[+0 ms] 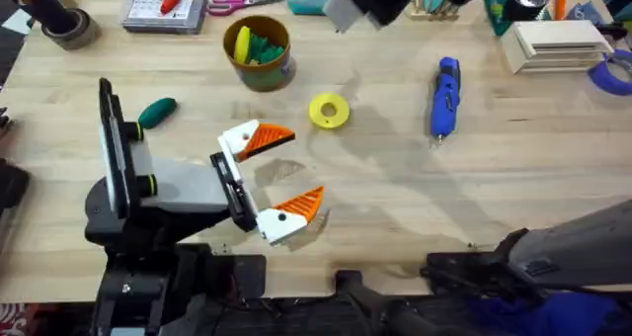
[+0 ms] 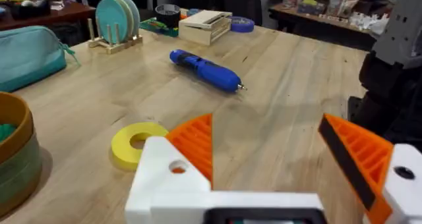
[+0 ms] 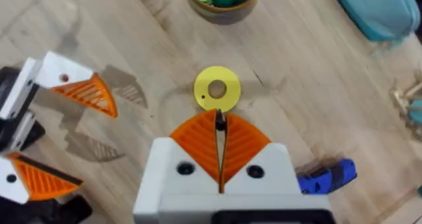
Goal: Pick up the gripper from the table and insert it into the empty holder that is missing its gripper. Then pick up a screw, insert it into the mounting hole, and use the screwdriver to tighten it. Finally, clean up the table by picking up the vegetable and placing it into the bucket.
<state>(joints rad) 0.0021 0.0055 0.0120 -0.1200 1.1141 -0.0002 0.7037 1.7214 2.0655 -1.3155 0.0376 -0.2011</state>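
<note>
My left gripper (image 1: 306, 165) rests open low over the table (image 1: 395, 198), both white mounts carrying orange tips; one mount shows an open hole (image 2: 177, 166). High above the yellow ring (image 3: 217, 89), my right gripper (image 3: 219, 122) is shut, pinching a small dark screw at its tips. The blue screwdriver (image 1: 445, 97) lies at the right. The green vegetable (image 1: 158, 110) lies beyond the left arm. The bucket (image 1: 259, 51) stands at the back with yellow and green items inside. The gripper and the holder are in view.
A teal pouch (image 2: 30, 53) lies behind the bucket. Scissors (image 1: 242, 0), a clear box (image 1: 163, 8) and a tape roll (image 1: 64, 25) line the far edge. A white box (image 1: 553, 42) and blue tape (image 1: 614, 71) sit at the far right.
</note>
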